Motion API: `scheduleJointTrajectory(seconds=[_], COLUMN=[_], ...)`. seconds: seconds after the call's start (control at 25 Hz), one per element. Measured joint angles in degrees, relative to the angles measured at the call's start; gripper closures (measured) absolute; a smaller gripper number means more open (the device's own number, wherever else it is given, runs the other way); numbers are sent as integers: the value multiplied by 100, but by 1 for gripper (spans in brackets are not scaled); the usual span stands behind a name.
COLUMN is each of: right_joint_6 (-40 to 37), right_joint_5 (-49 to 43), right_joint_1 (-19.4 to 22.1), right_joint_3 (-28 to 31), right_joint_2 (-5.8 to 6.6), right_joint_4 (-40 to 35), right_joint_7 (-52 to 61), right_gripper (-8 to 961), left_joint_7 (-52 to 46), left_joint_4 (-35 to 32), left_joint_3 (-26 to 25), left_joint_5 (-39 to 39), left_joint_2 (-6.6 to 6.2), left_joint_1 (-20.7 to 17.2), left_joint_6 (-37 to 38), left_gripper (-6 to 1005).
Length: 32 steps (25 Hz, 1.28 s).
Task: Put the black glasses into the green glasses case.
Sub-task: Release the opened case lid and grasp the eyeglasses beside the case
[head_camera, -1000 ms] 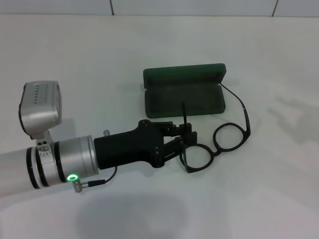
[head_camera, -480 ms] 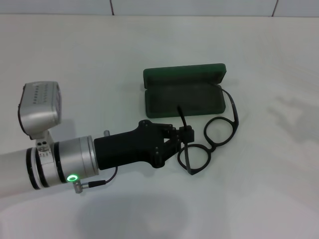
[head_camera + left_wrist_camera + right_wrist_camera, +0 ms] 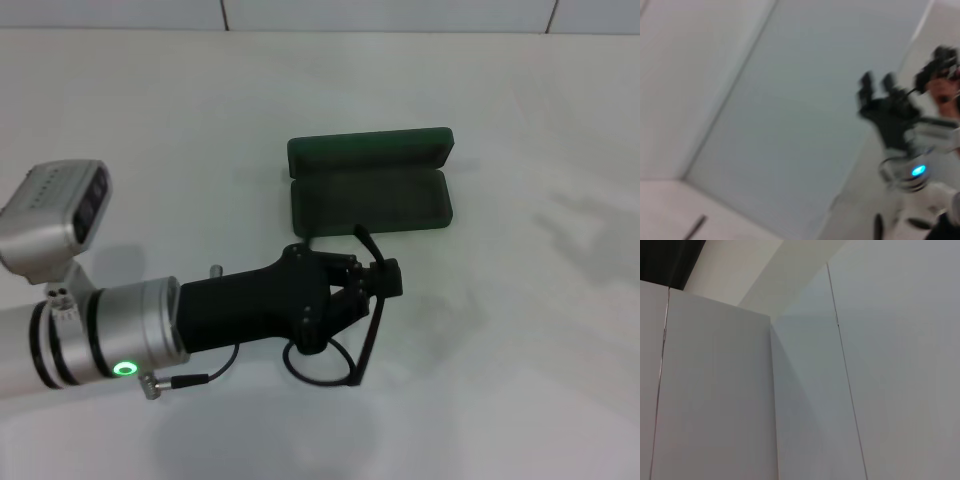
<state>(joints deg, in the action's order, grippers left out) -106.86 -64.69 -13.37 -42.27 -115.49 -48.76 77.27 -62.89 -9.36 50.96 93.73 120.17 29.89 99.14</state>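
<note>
The left gripper (image 3: 375,285) is clenched on the glasses (image 3: 345,345). It sits at the centre of the head view, reaching in from the left side, and its black fingers (image 3: 385,275) close on the frame near one end.

The glasses are lifted off the table (image 3: 520,380) and hang tilted from the fingers. One lens rim loops below the black gripper body, and a thin frame section runs from the fingers down to it. One temple arm (image 3: 363,238) juts upward from the fingers, and its tip overlaps the near edge of the case (image 3: 370,195).

The case lies open on the table just beyond the gripper. Its tray faces up, and its lid stands behind the tray along the far edge. The tray interior holds nothing. The glasses are outside the case, on its near side.

The left arm (image 3: 110,335) shows a silver wrist section with a lit green indicator and a grey camera housing (image 3: 50,220) mounted above it. A thin black cable (image 3: 205,372) loops beneath the wrist.

In the left wrist view, the right gripper (image 3: 880,102) appears far off, raised away from the work area, with its black fingers (image 3: 866,82) spread apart and nothing between them. A blue light shows on its wrist. The right wrist view shows only plain wall panels.
</note>
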Motion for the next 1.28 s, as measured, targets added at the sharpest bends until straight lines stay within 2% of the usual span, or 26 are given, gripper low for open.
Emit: scheduleJointTrajectory(seconds=[0.28,0.48,0.68,0.84,1.0,1.28], right_joint_6=[-3,-17,139,597,1215,1448], right_joint_5=[-64,-666,-1589,-1725,-1725,-1665], right_joint_1=[-12,-203,-627,-1020,-1285,-1428], right_joint_3=[-50,-113,-664,-1360,-2081,-2069], right_joint_2=[10,2,-15,-29,-24,0], right_joint_4=[101,282,512,888,907,946], right_joint_7=[-2,-57,-206,-251,-209,1024], right_gripper=[617,617,617,617,617,617], left_joint_7=[-34,-38,-180,-286,-516,-236], left_joint_4=[-34,-48,-92,-297,-539,-901], left_joint_3=[-38,-22,-13,12,86,582], left_joint_5=[-209,-751,-1214,-1189,-1188,-1200], left_joint_2=[-11,1,-1,-13,-13,-11], left_joint_1=[-35,16,167,302,346,327], left_joint_6=[916,1260,1491,1579,1639,1704], left_gripper=[961,964,967,970,971,971])
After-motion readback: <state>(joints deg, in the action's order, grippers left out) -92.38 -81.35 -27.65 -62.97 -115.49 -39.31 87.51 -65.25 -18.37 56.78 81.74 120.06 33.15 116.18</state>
